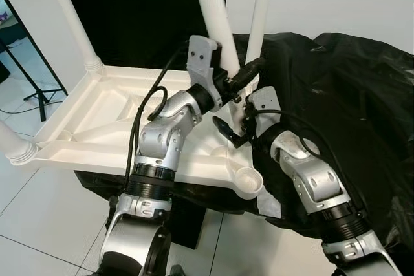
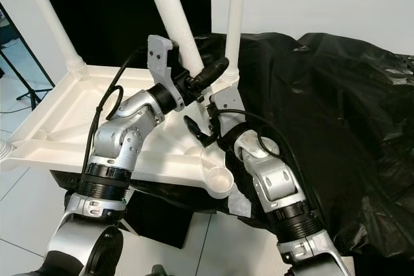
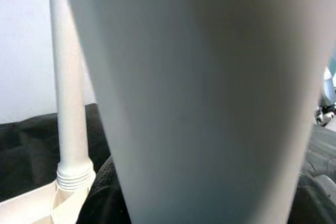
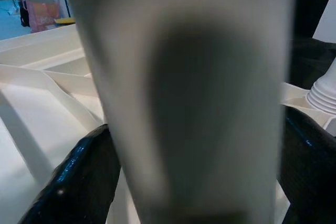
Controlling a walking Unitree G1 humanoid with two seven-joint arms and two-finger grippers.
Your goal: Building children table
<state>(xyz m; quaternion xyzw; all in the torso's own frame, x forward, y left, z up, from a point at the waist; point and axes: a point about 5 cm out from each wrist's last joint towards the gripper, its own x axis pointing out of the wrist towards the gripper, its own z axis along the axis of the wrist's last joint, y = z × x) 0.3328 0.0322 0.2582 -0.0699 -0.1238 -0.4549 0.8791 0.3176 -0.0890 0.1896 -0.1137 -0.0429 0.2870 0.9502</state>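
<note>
A white children's table (image 1: pixel 97 121) lies upside down on a black-covered surface. Three white legs stand in its corners: far left (image 1: pixel 71 17), far right (image 1: pixel 259 17) and near left (image 1: pixel 13 143). The near right socket (image 1: pixel 248 180) has no leg in it. A loose white leg (image 1: pixel 210 4) leans tilted above the table's right side. My left gripper (image 1: pixel 240 77) is shut on its lower part. Just below, my right gripper (image 1: pixel 234 127) is shut on the same leg, whose shaft (image 4: pixel 184 103) sits between the black fingers (image 4: pixel 79 177). The leg's bottom end is hidden.
A crumpled black sheet (image 1: pixel 349 108) covers the surface to the right and behind. A black tripod stand (image 1: pixel 35 88) is on the tiled floor at the far left. A dark doorway lies behind the table.
</note>
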